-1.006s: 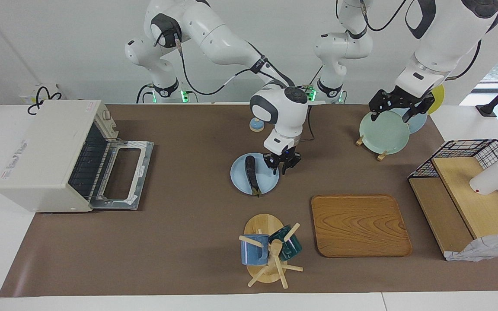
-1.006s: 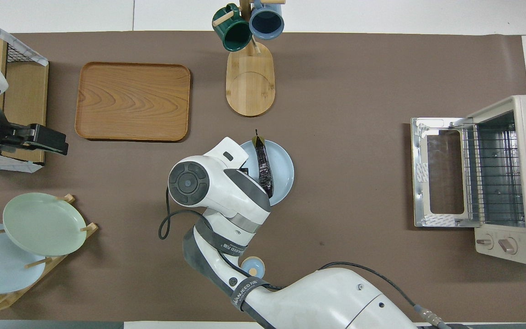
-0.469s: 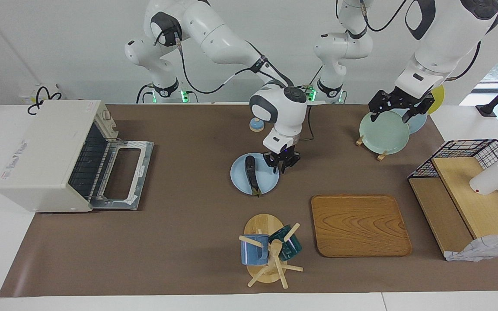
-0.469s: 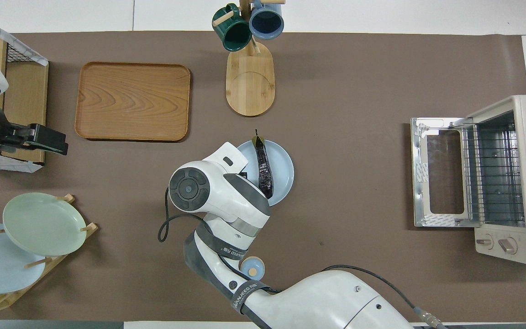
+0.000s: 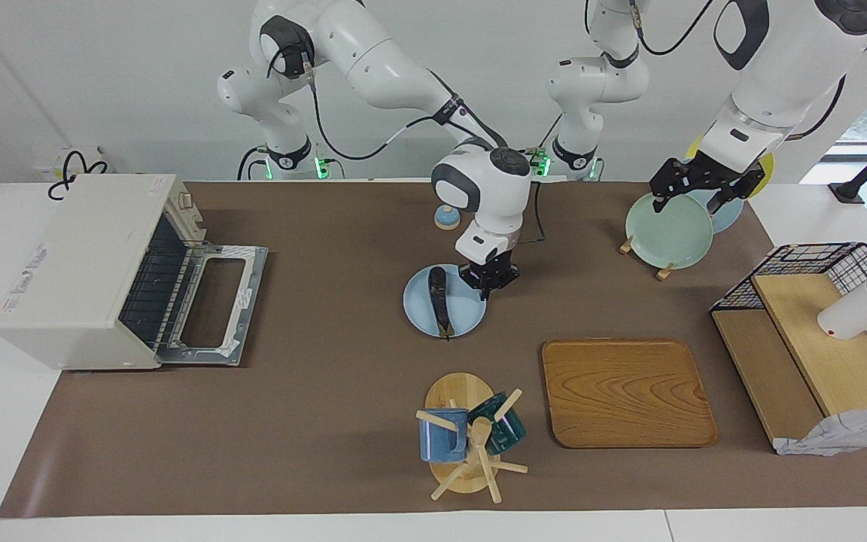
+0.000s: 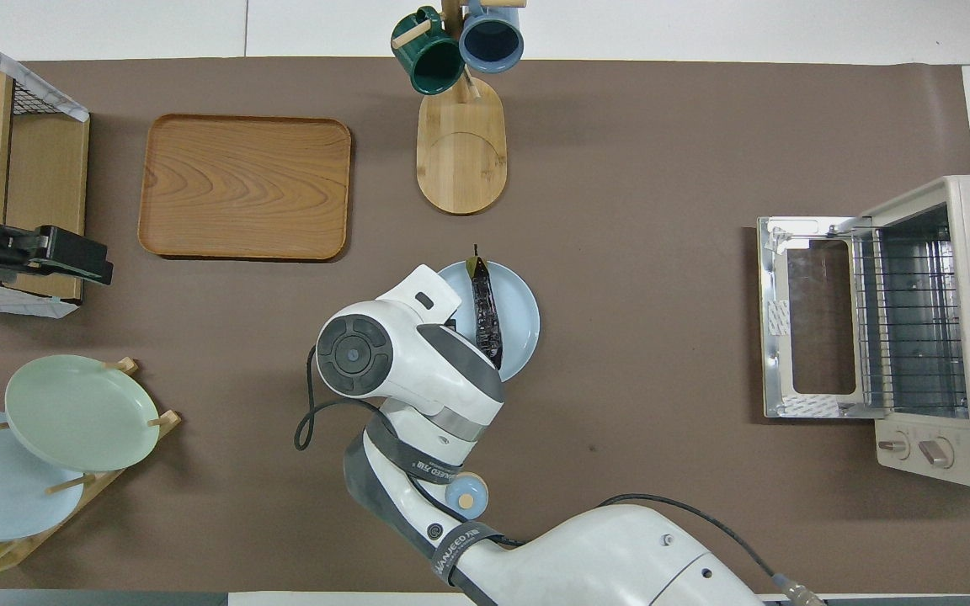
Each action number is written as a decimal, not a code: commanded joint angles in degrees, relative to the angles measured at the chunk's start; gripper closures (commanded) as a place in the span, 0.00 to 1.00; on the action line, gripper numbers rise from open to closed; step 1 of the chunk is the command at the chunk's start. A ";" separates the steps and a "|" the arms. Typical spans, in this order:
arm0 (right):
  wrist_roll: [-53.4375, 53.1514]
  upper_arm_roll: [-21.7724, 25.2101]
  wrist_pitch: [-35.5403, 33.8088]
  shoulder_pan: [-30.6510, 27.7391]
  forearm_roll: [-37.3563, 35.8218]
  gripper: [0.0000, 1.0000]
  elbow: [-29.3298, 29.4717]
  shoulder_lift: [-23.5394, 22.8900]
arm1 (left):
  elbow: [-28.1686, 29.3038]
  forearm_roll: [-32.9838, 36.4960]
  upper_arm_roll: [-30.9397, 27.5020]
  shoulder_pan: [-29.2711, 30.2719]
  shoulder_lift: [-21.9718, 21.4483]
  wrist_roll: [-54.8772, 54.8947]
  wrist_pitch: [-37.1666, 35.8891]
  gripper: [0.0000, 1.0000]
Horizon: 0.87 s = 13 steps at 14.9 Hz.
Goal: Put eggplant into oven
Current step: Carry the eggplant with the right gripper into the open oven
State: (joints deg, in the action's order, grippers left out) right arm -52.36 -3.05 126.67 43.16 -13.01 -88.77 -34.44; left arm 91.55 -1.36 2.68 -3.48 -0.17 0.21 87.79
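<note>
The dark purple eggplant [image 5: 441,299] lies on a light blue plate [image 5: 465,316] in the middle of the table; it also shows in the overhead view [image 6: 485,313]. My right gripper [image 5: 488,286] is low at the plate's rim, on the side toward the left arm's end and beside the eggplant. In the overhead view the right arm's wrist hides it. The off-white oven [image 5: 80,263] stands at the right arm's end with its door [image 5: 215,301] folded down and its wire rack showing [image 6: 914,320]. My left gripper [image 5: 688,202] hangs open and empty over the plate rack.
A wooden tray [image 5: 625,391] and a mug tree [image 5: 471,436] with two mugs lie farther from the robots than the plate. A rack with a green plate [image 5: 668,229] and a wire basket shelf [image 5: 817,324] stand at the left arm's end. A small blue knob [image 5: 446,218] sits near the robots.
My right wrist has turned and the gripper has shifted slightly at the plate's rim. The plate and eggplant have moved a little. My left gripper has drifted slightly over the plate rack.
</note>
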 commanded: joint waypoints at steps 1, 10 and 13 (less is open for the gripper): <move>-1.16 -0.11 -5.69 0.61 -5.07 1.00 -1.07 1.66 | 0.47 1.01 0.48 0.58 -0.62 -0.04 -0.78 0.00; 10.51 0.59 -16.45 -15.98 -8.17 1.00 -4.28 12.45 | 0.56 1.01 0.13 0.58 -0.71 -0.12 -0.96 0.00; 11.05 0.59 -14.96 -21.00 -8.08 1.00 -14.20 18.34 | 0.56 1.01 0.13 0.58 -0.71 -0.04 -0.96 0.00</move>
State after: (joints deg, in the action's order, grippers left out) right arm -41.07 -1.49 109.93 24.65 -20.40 -93.33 -21.84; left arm 91.67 -1.36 2.54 -3.28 -0.17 0.21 87.58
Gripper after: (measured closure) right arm 0.974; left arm 0.000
